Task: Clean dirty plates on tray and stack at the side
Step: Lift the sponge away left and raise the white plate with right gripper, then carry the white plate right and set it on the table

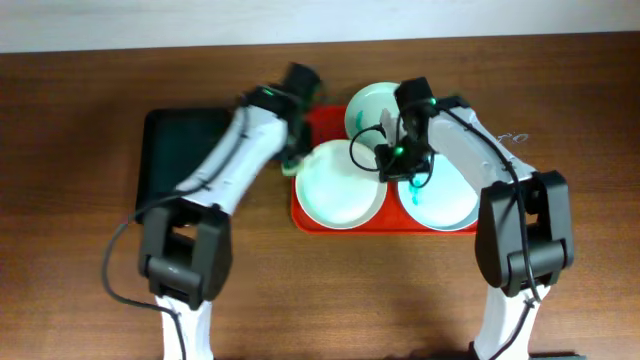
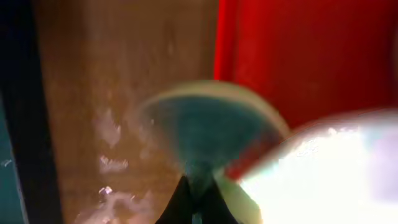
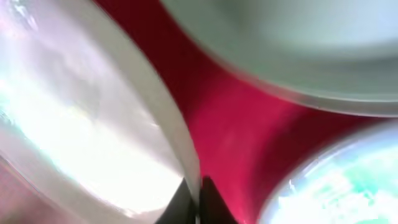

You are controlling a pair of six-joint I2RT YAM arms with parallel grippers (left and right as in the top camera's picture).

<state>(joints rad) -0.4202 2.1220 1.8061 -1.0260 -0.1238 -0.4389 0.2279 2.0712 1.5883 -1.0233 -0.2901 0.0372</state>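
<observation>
The red tray (image 1: pixel 306 128) holds three pale plates. One plate (image 1: pixel 372 104) lies at the back. A front left plate (image 1: pixel 338 188) looks clean. A front right plate (image 1: pixel 445 200) has teal smears. My right gripper (image 1: pixel 386 160) is shut on the front left plate's rim, as the right wrist view (image 3: pixel 198 190) shows, with that plate (image 3: pixel 81 124) to its left and the smeared plate (image 3: pixel 342 186) to its right. My left gripper (image 1: pixel 293 160) is shut on a teal-green sponge (image 2: pixel 211 124) at the tray's left edge, beside the front left plate (image 2: pixel 329 174).
A black tray (image 1: pixel 180 150) lies on the wooden table left of the red tray; its edge shows in the left wrist view (image 2: pixel 25 124). Both arms reach in over the red tray from the front.
</observation>
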